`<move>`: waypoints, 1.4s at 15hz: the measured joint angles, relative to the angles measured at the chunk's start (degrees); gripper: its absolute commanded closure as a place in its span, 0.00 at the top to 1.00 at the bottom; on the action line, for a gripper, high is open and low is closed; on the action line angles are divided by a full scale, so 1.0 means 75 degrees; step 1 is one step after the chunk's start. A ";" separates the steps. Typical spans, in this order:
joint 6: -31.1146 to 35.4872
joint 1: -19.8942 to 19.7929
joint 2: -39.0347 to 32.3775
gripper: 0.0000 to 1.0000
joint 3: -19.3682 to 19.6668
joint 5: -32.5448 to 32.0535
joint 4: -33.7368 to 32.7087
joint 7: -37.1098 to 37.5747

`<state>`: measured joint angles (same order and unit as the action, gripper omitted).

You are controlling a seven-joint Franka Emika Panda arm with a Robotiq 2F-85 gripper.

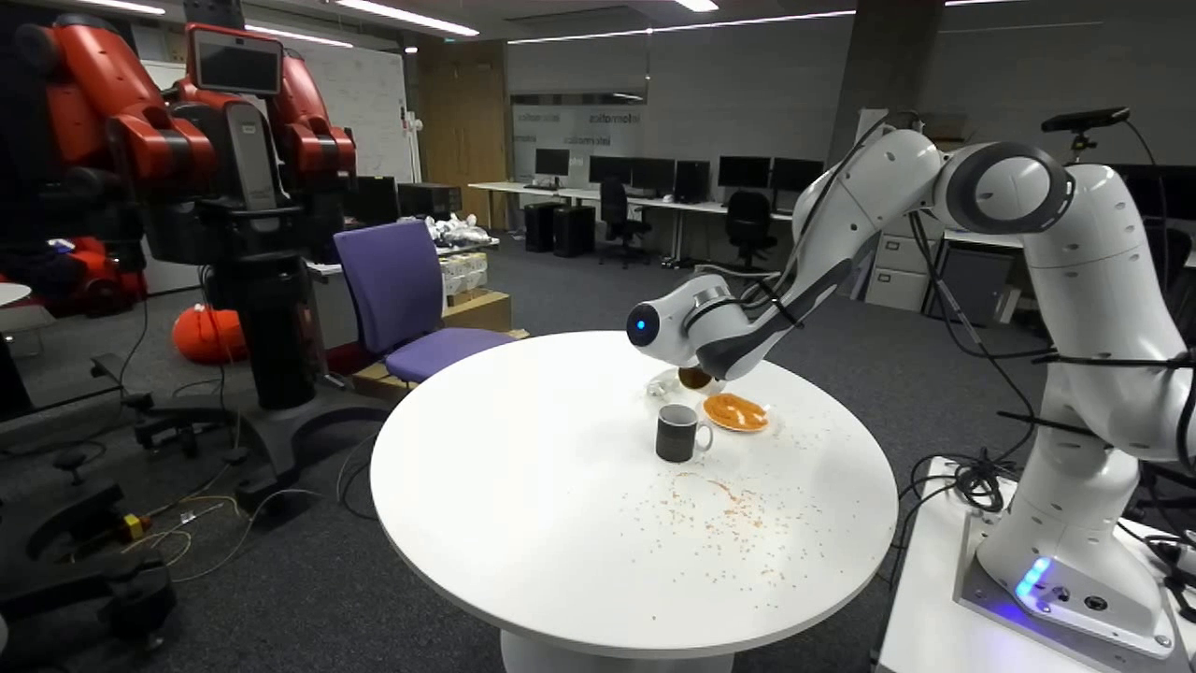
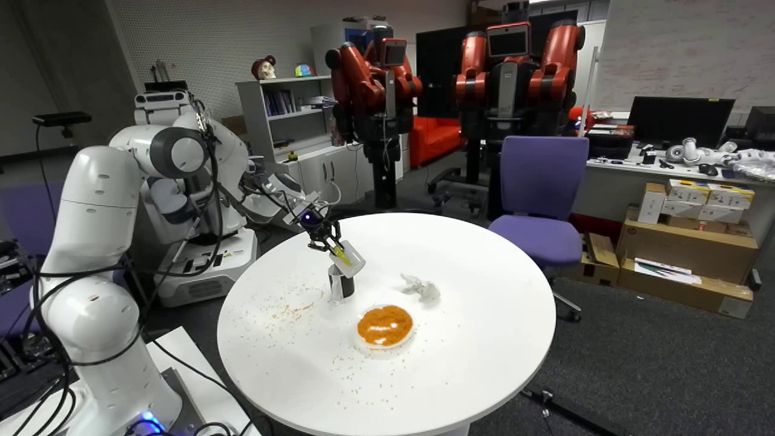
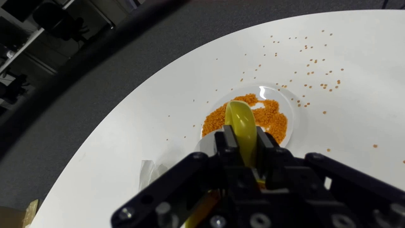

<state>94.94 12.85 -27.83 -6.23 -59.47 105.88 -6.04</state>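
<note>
Your fingers clamped on the yellow handle of a white cup, in an exterior view the cup tilted by an upright dark mug, contact unclear, plate of orange grains right and nearer, crumpled pale sheet right, loose grains left.

The curved yellow mug handle looks glossy, like glazed ceramic; the black fingers look matt. The round white plate shines, its orange grains rough and matt. The round white worktop is smooth, the dark grey carpet coarse.
</note>
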 measured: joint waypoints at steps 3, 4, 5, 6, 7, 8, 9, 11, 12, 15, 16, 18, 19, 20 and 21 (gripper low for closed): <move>-0.0375 0.0001 -0.0081 0.05 -0.0036 -0.0064 -0.0178 -0.0382; -0.0515 0.0003 -0.0095 0.05 -0.0058 -0.0074 -0.0231 -0.0514; -0.0660 0.0006 -0.0113 0.05 -0.0087 -0.0081 -0.0289 -0.0630; -0.0780 0.0008 -0.0133 0.05 -0.0116 -0.0090 -0.0342 -0.0742; -0.0892 0.0009 -0.0160 0.05 -0.0149 -0.0099 -0.0398 -0.0840; -0.0989 0.0010 -0.0193 0.05 -0.0184 -0.0107 -0.0455 -0.0933; -0.1058 0.0010 -0.0223 0.05 -0.0215 -0.0113 -0.0504 -0.1026; -0.1152 0.0012 -0.0279 0.05 -0.0262 -0.0117 -0.0578 -0.1212; -0.1201 0.0014 -0.0321 0.05 -0.0279 -0.0117 -0.0627 -0.1315; -0.1276 0.0016 -0.0506 0.05 -0.0298 -0.0117 -0.0793 -0.1645; -0.1303 0.0016 -0.0577 0.05 -0.0298 -0.0117 -0.0862 -0.1759; -0.1412 0.0019 -0.0706 0.05 -0.0299 -0.0117 -0.0982 -0.1990; -0.1499 0.0026 -0.0771 0.05 -0.0300 -0.0118 -0.1065 -0.2101; -0.1580 0.0040 -0.0834 0.05 -0.0300 -0.0120 -0.1140 -0.2197; -0.1656 0.0061 -0.0882 0.05 -0.0300 -0.0125 -0.1203 -0.2301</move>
<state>82.52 13.31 -34.45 -8.48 -60.41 96.86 -23.29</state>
